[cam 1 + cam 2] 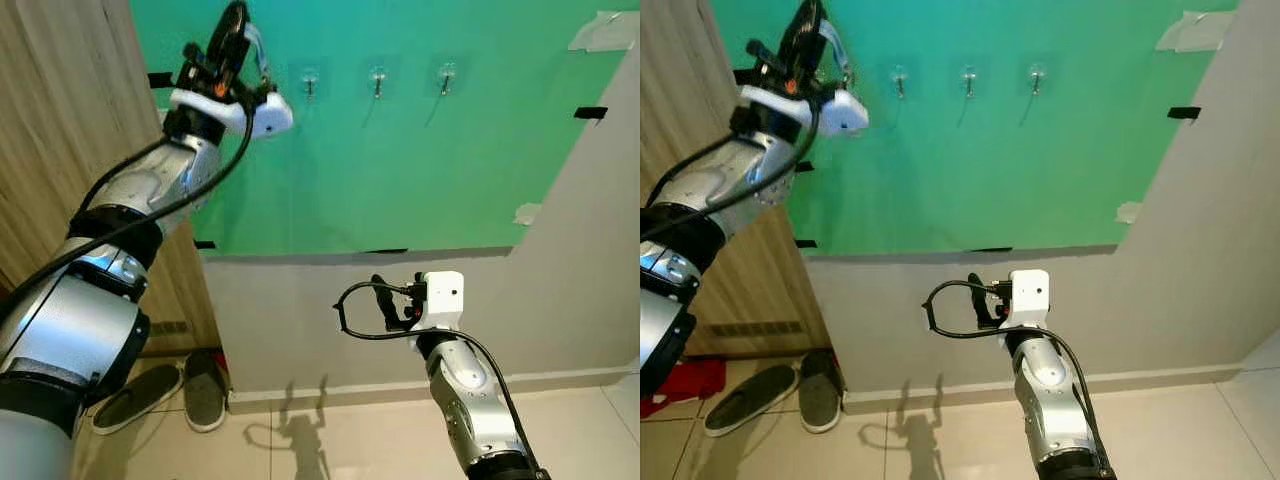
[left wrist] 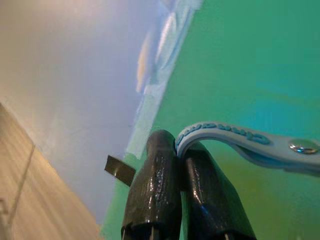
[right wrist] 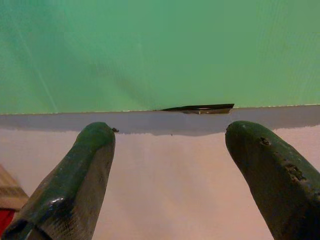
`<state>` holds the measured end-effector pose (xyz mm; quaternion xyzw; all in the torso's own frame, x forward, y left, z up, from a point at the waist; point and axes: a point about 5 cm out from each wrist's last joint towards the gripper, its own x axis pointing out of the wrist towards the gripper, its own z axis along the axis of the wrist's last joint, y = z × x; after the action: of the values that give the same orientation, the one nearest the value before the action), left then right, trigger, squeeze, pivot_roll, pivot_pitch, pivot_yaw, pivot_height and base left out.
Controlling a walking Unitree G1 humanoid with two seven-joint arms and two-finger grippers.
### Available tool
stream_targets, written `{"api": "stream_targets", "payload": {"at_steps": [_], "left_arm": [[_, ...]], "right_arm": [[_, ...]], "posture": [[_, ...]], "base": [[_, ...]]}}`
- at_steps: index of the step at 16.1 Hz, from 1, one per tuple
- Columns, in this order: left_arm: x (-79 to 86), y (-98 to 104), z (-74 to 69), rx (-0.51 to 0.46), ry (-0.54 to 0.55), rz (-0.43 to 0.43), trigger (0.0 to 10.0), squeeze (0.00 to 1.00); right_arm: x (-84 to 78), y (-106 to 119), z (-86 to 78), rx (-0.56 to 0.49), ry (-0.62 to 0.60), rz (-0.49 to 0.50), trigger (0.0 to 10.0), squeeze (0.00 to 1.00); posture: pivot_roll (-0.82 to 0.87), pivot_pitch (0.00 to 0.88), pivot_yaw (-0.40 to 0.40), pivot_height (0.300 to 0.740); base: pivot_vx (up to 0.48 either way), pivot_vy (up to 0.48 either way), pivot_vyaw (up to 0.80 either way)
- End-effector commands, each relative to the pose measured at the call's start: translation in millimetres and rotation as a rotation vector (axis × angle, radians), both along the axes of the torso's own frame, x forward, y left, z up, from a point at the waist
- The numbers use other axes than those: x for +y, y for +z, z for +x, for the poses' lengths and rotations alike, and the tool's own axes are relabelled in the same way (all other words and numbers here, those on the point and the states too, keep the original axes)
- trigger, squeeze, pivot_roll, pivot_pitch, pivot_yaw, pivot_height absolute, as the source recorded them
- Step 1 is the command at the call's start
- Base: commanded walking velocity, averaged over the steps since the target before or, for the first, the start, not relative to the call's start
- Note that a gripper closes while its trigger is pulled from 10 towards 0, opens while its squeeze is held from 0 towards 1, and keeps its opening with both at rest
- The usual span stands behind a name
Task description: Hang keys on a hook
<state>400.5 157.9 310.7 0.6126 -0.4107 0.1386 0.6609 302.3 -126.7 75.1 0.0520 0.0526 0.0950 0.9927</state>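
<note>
Three small clear hooks (image 1: 310,80) (image 1: 377,78) (image 1: 446,75) sit in a row high on the green board (image 1: 400,170). My left gripper (image 1: 236,18) is raised to the left of the leftmost hook, about level with it. It is shut on a light-blue key strap (image 2: 225,134) with a metal rivet (image 2: 303,146). The strap (image 1: 257,42) curves off the fingers and hangs down; the keys themselves are hidden. My right gripper (image 3: 167,170) is held low and open with nothing between its fingers, facing the grey wall just under the board's lower edge.
A wooden panel (image 1: 60,150) stands at the left. A pair of dark slippers (image 1: 205,388) lies on the tiled floor by the wall, with something red (image 1: 680,385) beside them. Black tape tabs (image 1: 590,112) mark the board's edges.
</note>
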Motion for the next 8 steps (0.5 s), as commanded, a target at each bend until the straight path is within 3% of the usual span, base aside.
{"api": "stream_targets", "payload": {"at_steps": [1,4,8], "left_arm": [[5.6,-5,0.3,-0.017,0.040,0.035,10.0,0.00],[8.0,-14,1.9,-0.044,0.105,0.116,10.0,0.00],[17.0,-17,1.6,-0.107,0.192,0.154,10.0,0.00]], "right_arm": [[1.2,-2,-0.2,0.017,0.013,-0.007,10.0,0.00],[0.9,-2,0.5,0.019,0.019,-0.012,10.0,0.00],[-0.6,-4,-1.6,0.021,0.020,-0.018,10.0,0.00]], "posture": [[-0.08,0.000,0.016,0.740],[-0.09,0.000,0.015,0.740],[-0.09,0.000,0.014,0.740]], "base": [[0.000,0.000,0.00],[0.000,0.000,0.00],[0.000,0.000,0.00]]}}
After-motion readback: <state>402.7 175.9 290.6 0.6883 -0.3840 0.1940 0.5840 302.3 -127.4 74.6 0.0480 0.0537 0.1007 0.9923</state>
